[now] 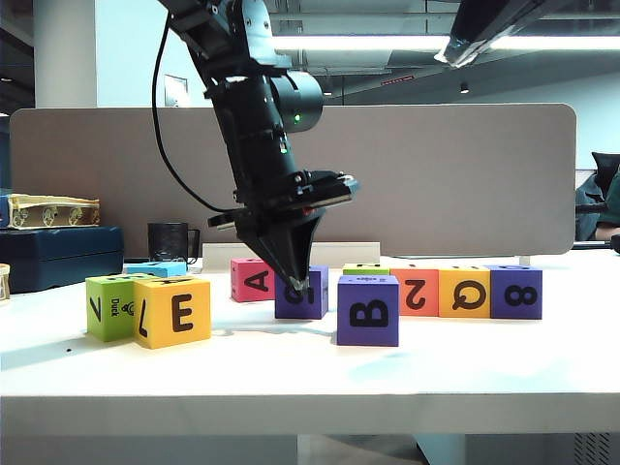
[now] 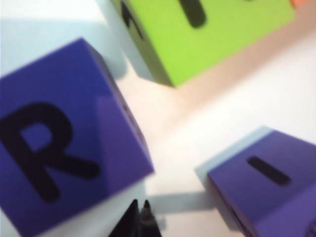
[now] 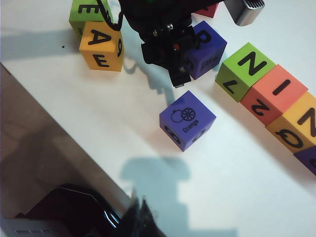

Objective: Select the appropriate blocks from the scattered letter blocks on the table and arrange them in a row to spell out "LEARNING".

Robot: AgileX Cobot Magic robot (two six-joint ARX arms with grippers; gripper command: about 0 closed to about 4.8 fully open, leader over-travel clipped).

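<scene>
Tips of the left pincer (image 1: 298, 282), closed and empty, press beside the purple R block (image 1: 301, 295); nudge gently, keeping it square. Right pincer (image 3: 140, 217), pinched shut, hangs well off it.

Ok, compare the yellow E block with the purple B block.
The yellow E block reads upright and sits against a green block; the purple B block has its letter sideways and stands alone. The shut left claw hangs nearer the B block; the right claw is far from both. Both are same-sized cubes.
</scene>
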